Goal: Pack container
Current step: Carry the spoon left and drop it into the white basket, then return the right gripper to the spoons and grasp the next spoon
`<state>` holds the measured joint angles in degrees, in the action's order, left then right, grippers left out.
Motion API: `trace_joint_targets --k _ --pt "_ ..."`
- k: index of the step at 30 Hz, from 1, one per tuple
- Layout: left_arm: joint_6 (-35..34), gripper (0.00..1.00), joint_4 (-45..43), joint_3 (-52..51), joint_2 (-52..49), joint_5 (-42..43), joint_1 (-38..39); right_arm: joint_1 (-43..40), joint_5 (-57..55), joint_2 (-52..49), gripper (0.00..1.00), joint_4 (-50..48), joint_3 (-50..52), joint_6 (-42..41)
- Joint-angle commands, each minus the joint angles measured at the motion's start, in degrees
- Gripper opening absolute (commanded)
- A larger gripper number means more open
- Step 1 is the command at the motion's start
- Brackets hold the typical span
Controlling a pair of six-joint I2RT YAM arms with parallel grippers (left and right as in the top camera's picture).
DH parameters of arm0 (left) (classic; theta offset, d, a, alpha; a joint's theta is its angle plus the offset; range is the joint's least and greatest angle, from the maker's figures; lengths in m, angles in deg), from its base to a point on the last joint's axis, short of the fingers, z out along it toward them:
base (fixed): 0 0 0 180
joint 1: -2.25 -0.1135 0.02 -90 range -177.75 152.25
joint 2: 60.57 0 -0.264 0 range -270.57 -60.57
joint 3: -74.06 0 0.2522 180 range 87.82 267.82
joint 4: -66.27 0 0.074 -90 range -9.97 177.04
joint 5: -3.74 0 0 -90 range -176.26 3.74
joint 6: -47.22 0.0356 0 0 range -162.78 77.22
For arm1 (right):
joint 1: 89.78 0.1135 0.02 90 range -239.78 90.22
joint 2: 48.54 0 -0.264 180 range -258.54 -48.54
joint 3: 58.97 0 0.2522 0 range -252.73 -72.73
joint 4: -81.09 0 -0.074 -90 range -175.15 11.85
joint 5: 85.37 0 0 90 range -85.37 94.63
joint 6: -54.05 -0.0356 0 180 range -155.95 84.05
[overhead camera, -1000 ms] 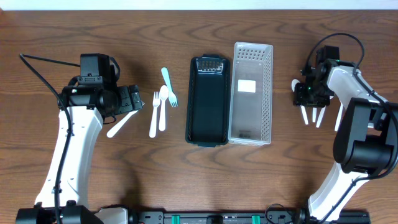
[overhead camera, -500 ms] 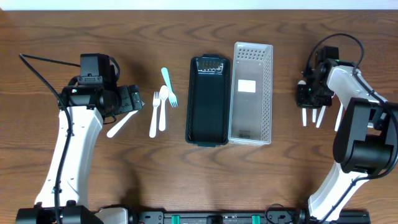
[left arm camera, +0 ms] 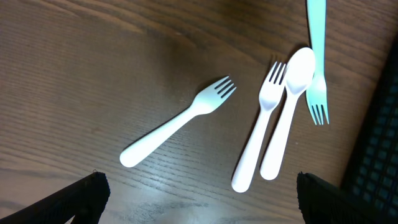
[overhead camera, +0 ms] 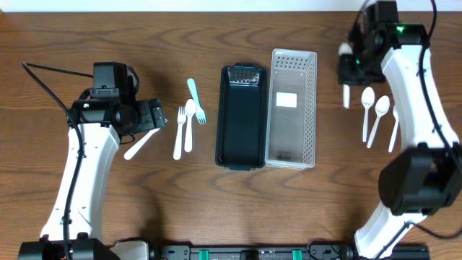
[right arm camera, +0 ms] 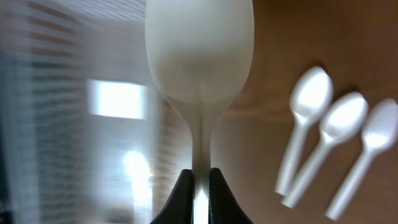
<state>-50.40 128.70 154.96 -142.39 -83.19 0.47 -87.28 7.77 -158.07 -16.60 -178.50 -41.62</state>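
Containers, black tray (overhead camera: 242, 144) beside clear basket (overhead camera: 292, 141), sit between spread left tool (overhead camera: 159, 117) and right tool (right arm camera: 199, 186) pinching spoon (right arm camera: 199, 56).

Blurred, clipped and covered: both wrist views, plus one spot overhead

Right wrist: we find the white spoon (right arm camera: 199, 56) too close to be sharp, its bowl clipped by the top edge. The right gripper (right arm camera: 199, 180) pinching its handle is cut off at the bottom. The mesh basket (right arm camera: 56, 124) and three loose spoons (right arm camera: 339, 118) are smears. Overhead, that gripper covers the spoon's middle. Left wrist: the teal fork (left arm camera: 317, 62) runs off the top and the black tray (left arm camera: 379, 155) off the right. Of the left gripper (left arm camera: 199, 199) we see only dark fingertips (left arm camera: 74, 199) at the bottom corners.
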Motion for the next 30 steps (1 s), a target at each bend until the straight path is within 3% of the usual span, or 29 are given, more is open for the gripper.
trace_joint_targets --k 1,8,12,14,16,20,23,30 --pt "0.50 0.98 0.15 1.03 -0.28 0.37 -0.24 4.94 3.13 0.81 0.01 -0.50 0.09 -8.15" --pt "0.50 0.98 0.15 1.03 -0.28 0.37 -0.24 13.97 3.08 -2.25 0.01 -7.41 9.81 -20.61" --pt "0.50 0.98 0.15 1.03 -0.28 0.37 -0.24 17.55 3.08 -3.21 0.02 -13.55 14.64 -22.97" --pt "0.50 0.98 0.15 1.03 -0.28 0.37 -0.24 18.36 2.84 -3.10 0.26 -15.28 14.29 -19.85" --pt "0.50 0.98 0.15 1.03 -0.28 0.37 -0.24 18.40 1.90 -2.36 0.35 -15.21 12.57 -16.81" --pt "0.50 0.98 0.15 1.03 -0.28 0.37 -0.24 15.89 -4.94 0.68 0.44 -13.97 8.52 -15.58" --pt "0.50 0.98 0.15 1.03 -0.28 0.37 -0.24 11.58 -7.93 3.65 0.45 -13.31 7.10 -14.51" --pt "0.50 0.98 0.15 1.03 -0.28 0.37 -0.24 -4.61 -9.81 5.35 0.49 -8.83 8.09 -8.59"
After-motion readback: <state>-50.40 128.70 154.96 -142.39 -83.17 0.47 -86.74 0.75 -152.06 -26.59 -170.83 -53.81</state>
